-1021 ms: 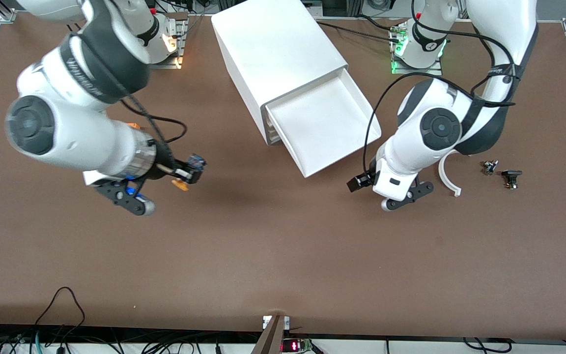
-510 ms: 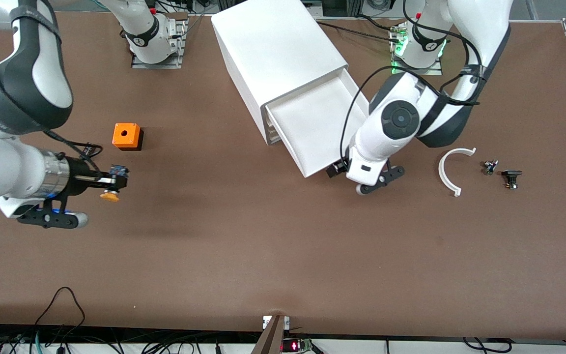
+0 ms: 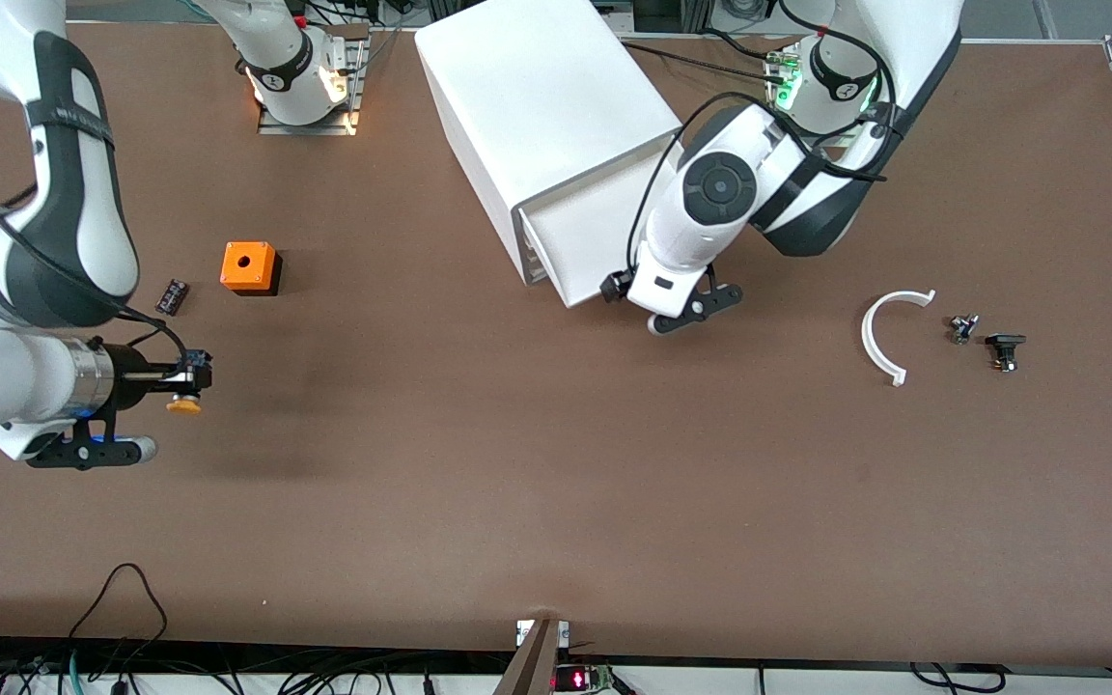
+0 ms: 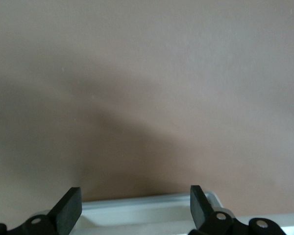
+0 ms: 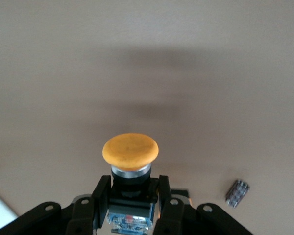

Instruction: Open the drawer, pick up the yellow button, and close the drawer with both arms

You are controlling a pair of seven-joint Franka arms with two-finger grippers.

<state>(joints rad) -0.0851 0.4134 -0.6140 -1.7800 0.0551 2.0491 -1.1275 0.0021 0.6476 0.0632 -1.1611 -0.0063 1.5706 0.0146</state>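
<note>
The drawer (image 3: 566, 232) sticks partly out of the white cabinet (image 3: 546, 106). My left gripper (image 3: 614, 286) is at the drawer's front edge, open and empty. In the left wrist view its fingers (image 4: 68, 208) stand wide apart, with the drawer's white front rim (image 4: 147, 210) between them. My right gripper (image 3: 194, 376) is shut on the button (image 3: 183, 405) and holds it over bare table at the right arm's end. In the right wrist view the gripper (image 5: 130, 193) clamps the button's black body and the orange cap (image 5: 130, 152) sticks out past the fingertips.
An orange cube with a hole (image 3: 249, 267) and a small black block (image 3: 172, 295) lie on the table near my right gripper; the block also shows in the right wrist view (image 5: 236, 192). A white curved piece (image 3: 889, 333) and two small dark parts (image 3: 1005, 349) lie toward the left arm's end.
My left gripper has moved toward the cabinet and the drawer has slid further in. My right arm has carried the button toward its end of the table.
</note>
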